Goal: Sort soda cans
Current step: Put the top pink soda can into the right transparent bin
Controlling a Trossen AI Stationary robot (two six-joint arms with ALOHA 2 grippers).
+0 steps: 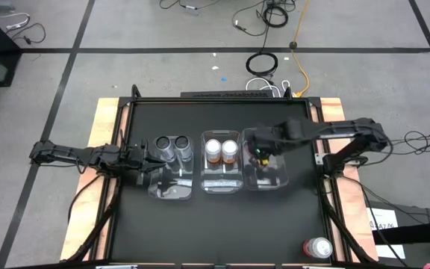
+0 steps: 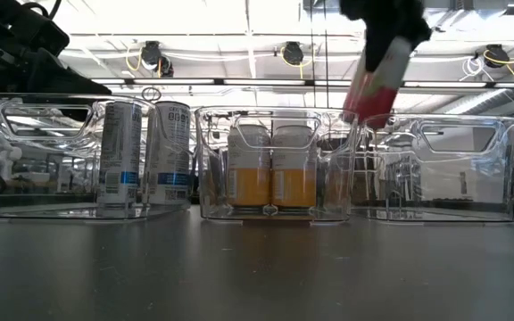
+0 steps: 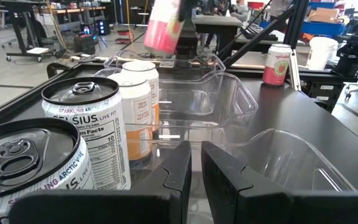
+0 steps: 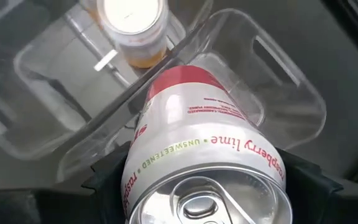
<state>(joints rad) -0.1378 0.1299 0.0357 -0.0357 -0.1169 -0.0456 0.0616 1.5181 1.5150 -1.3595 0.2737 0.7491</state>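
From above, we can't really make out the right gripper (image 1: 260, 153); it's a dark blob over the right bin (image 1: 266, 178), and the can it carries is hidden under the wrist. The two dark grey cans (image 1: 173, 147) sit in the left bin (image 1: 172, 190), the two orange-brown cans (image 1: 221, 152) in the middle bin (image 1: 221, 184); both pairs are at the far end of their bins. One red-pink can (image 1: 317, 247) stands alone near the table's front right corner; its lower edge is close to the frame's bottom. The left gripper (image 1: 149, 159) rests at the left bin's left side; we can't tell its fingers from here.

At table height, the right gripper (image 2: 384, 27) is cut off by the top edge; the held red-pink can (image 2: 378, 85) hangs tilted above the wall between the middle and right bins, clear of the floor of either. The grey cans (image 2: 141, 156) read silver with blue print; the orange ones (image 2: 270, 169) show through the clear plastic.

In the left wrist view, the two fingers (image 3: 179, 177) stand nearly together with only a thin gap and nothing in it; so closed, empty. The grey cans (image 3: 82, 134) are cropped at the edge; the lone pink can (image 3: 276, 64) stands far off on the table; the held can (image 3: 163, 28) is blurred and cut at the top.

In the right wrist view, the fingers (image 4: 319, 180) clamp the sides of the white-and-red can (image 4: 204, 162); its pull-tab top faces the camera, partly cropped; the right bin (image 4: 278, 74) lies below it.
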